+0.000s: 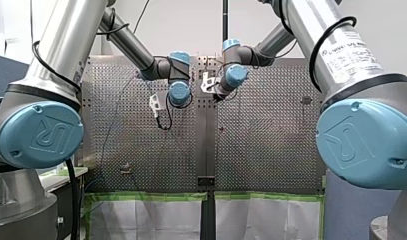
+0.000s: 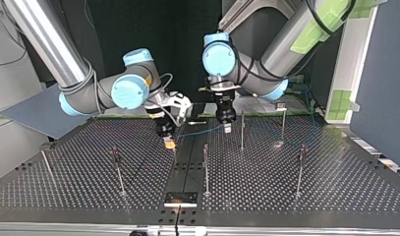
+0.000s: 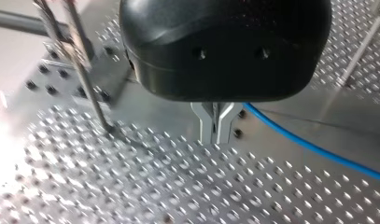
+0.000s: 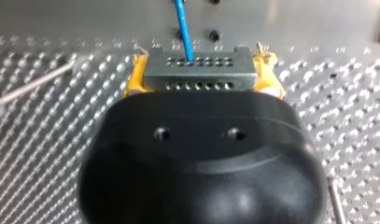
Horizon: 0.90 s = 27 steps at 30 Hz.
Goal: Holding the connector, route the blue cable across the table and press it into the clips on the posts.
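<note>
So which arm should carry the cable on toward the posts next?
Probably right: its yellow-padded tool clamps the grey perforated metal connector with the thin blue cable. My left tool is shut, empty, beside it.

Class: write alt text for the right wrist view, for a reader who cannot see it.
My right gripper clamps a grey connector between its yellow-padded jaws. A blue cable leaves one of its holes and runs ahead over the perforated table.

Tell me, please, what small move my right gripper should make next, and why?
Probably ease my right gripper toward the nearest thin metal post, trailing the blue cable. Its yellow pads are shut on the grey perforated metal connector, the cable runs out ahead of it past the closed metal fingers of my left gripper, and no post seems to hold the cable.
</note>
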Motion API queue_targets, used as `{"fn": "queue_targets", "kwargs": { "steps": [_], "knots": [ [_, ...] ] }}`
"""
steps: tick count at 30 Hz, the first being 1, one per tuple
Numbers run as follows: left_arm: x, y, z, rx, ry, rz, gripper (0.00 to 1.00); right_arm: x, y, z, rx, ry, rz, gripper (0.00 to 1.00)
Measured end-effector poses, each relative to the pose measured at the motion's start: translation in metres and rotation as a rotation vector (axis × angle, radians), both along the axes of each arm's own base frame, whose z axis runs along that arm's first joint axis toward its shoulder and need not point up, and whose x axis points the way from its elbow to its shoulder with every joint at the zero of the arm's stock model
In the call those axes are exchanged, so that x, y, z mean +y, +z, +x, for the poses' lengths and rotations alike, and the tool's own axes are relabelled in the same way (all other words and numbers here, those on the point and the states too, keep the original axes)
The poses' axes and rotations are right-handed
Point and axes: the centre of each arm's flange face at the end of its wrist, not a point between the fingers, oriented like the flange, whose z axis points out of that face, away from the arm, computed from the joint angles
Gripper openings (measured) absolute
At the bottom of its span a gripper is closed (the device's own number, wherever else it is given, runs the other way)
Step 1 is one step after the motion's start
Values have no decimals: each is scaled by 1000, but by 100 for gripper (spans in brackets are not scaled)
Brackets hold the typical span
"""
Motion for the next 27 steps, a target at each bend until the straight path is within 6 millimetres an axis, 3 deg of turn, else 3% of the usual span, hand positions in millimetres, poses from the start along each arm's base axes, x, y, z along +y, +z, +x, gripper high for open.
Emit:
{"fn": "queue_targets", "kwargs": {
  "steps": [5, 11, 20, 27],
  "knots": [
    [-5, 24, -14, -20, -20, 8, 0, 13, 9, -16, 14, -7, 16, 0],
    [-11, 39, -31, -13, -43, 21, 0, 27, 25, -29, 13, -8, 10, 0],
    [-20, 74, -52, -63, -100, 7, 0, 44, 68, -39, -21, 25, -28, 0],
    [-21, 92, -55, -102, -129, -10, 0, 56, 111, -50, -68, 49, -80, 0]
  ]
}}
